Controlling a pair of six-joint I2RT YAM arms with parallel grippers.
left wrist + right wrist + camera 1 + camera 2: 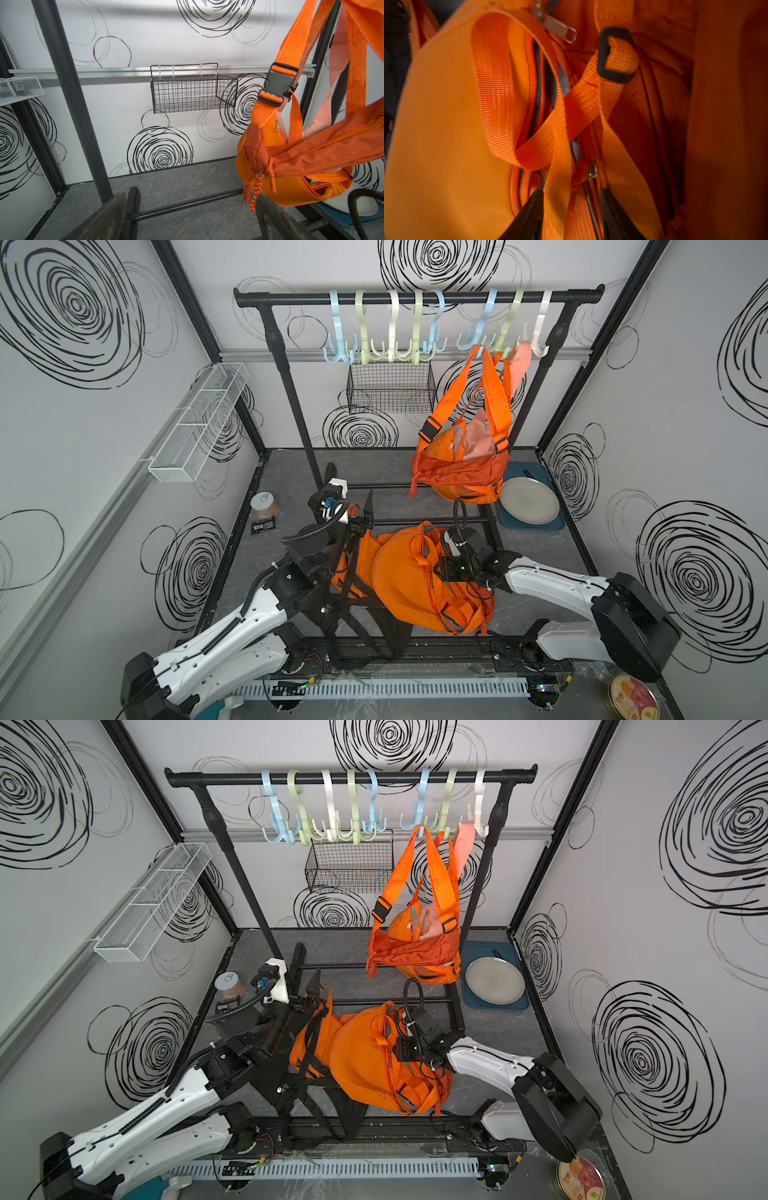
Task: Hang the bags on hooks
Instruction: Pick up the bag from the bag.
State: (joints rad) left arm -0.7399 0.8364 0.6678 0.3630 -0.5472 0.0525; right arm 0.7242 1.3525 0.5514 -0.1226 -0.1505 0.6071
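Observation:
An orange bag (407, 572) (361, 1052) lies on the dark table between my two arms, its straps loose on top. My right gripper (438, 570) (400, 1048) (573, 199) points down into it. Its jaws stand part-way apart on either side of an orange strap (556, 145), which is narrower than the gap between them. My left gripper (353, 506) (301, 986) (192, 199) is wide open and holds nothing, facing the back wall. Pastel hooks (392, 348) (332, 828) hang from the black rack bar (291, 298). Another orange bag (461, 472) (311, 155) hangs from the hooks at the right.
The rack's base bars (187, 203) cross the table ahead of the left gripper. A black wire basket (390, 385) is on the back wall and a white mesh basket (195, 423) on the left wall. A plate (530, 499) lies on a blue tray at the back right. A can (264, 504) stands at the left.

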